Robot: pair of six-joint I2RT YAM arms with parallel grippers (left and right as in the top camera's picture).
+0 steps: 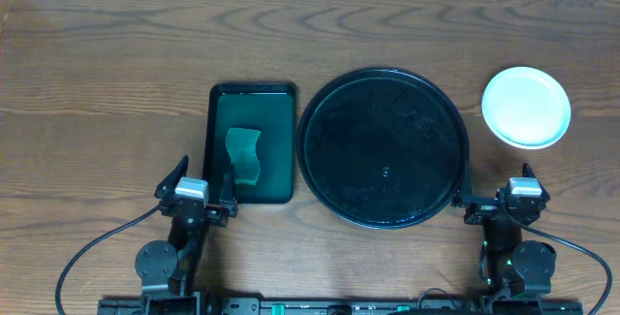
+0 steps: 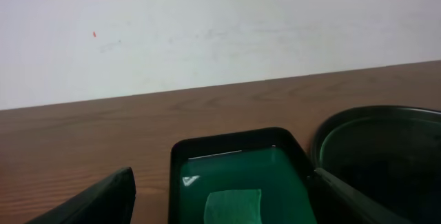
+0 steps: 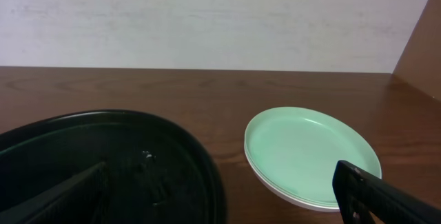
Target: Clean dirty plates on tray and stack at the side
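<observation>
Since the plates [image 1: 526,108] sit stacked at the right edge of the desk [image 1: 97,82], tray [image 1: 383,148] bare, I'd guess left hand [image 1: 201,181] and right hand [image 1: 499,189] idle open: job's done.

Wooden table [image 1: 97,63] with green tray [image 1: 253,87], black tray [image 1: 383,131], stacked plates [image 1: 526,107].

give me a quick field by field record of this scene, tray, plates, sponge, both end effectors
black tray: middle of the table, no plates on it
plates: stacked on the table to the right of the black tray, count unclear
top plate: no smears visible
green tray: left of the black tray, holds a sponge
left end effector: open, holding nothing, at the green tray's near end
right end effector: open, holding nothing, by the black tray's near right edge
task state: looks done
</observation>
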